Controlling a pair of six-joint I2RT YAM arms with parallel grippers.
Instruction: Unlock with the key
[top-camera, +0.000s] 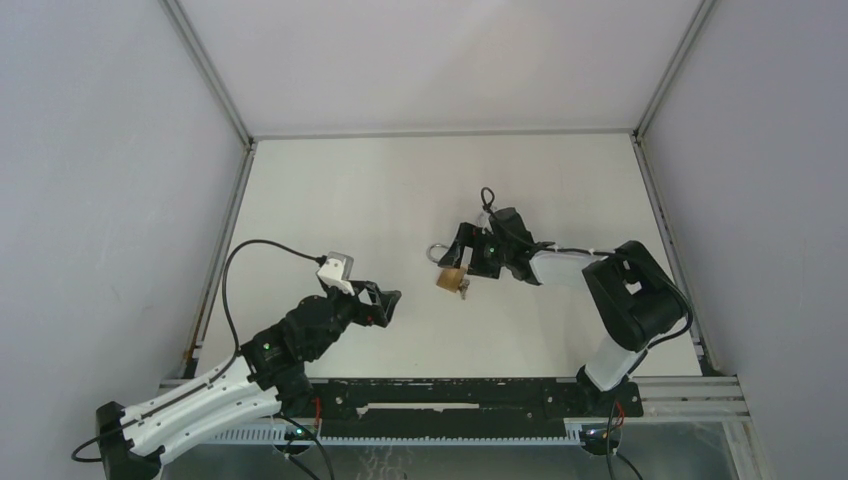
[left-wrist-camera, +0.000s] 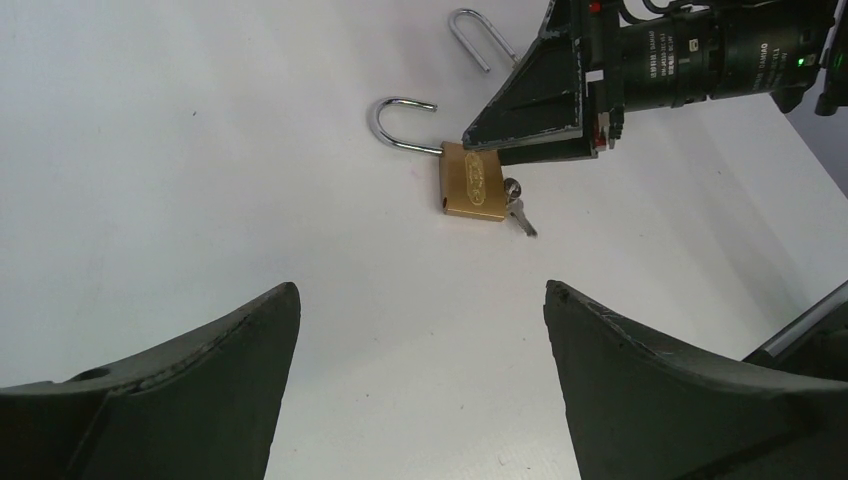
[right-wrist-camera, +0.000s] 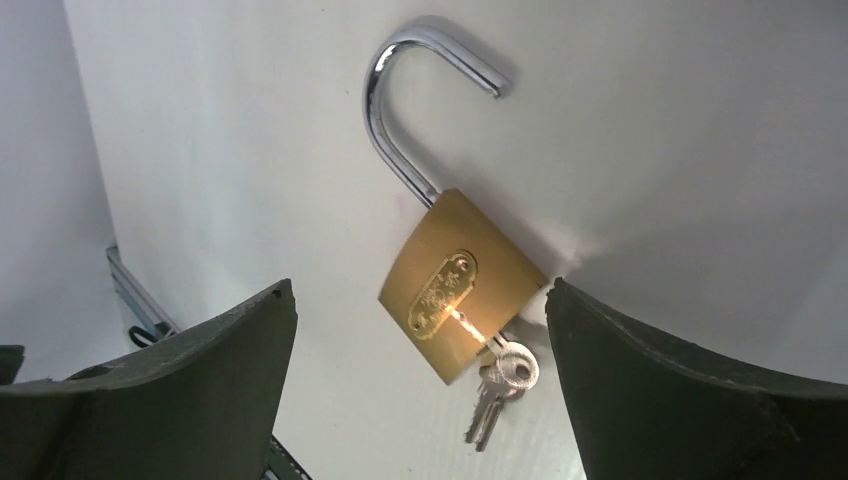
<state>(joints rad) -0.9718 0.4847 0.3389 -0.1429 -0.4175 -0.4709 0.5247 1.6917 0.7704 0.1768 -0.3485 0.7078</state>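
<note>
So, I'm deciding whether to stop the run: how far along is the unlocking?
Done: the padlock lies on the table with its shackle swung open and the key in its keyhole. In hand: nothing; the right fingers stand open around the padlock, the left fingers open and apart from it. Left: seemingly only pulling the arms back.

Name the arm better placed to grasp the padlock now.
Right, probably. The right gripper, open, hangs just beside the padlock, which fills its wrist view. The left gripper, also open, sits well back from it.
</note>
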